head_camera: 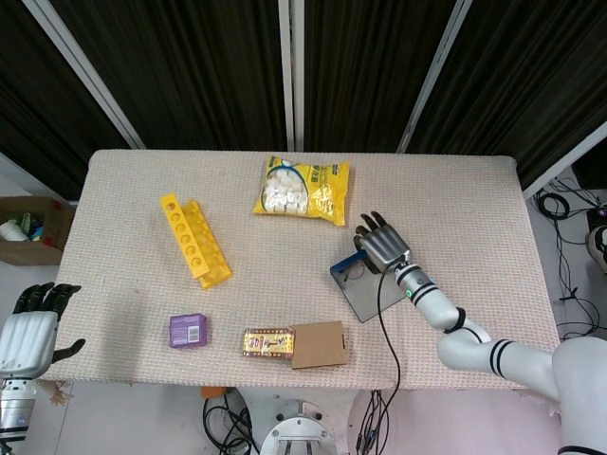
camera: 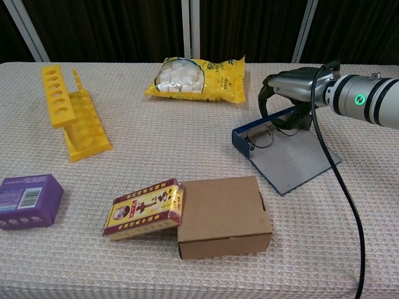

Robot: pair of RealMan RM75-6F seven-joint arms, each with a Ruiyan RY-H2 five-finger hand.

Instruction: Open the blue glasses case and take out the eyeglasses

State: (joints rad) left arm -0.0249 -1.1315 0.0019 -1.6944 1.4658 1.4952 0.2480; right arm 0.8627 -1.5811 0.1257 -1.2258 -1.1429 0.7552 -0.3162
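Blue glasses case (camera: 269, 129) already lies open at the right-centre of the table (camera: 187, 131), its grey lid (camera: 293, 159) flat, the eyeglasses (camera: 262, 135) inside. My right hand (camera: 288, 87) arches over them, fingers curled down; whether they pinch the frame I cannot tell. I judge the next move is to pinch and lift. My left hand (head_camera: 28, 332) waits off the table, fingers slightly apart.

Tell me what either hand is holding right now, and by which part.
The right hand curls over the far end of the glasses in the open case; an actual grip cannot be told. The left hand holds nothing.

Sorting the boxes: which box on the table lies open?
The blue glasses case under the right hand: lid flat, eyeglasses showing. The purple, red and cardboard boxes are closed.
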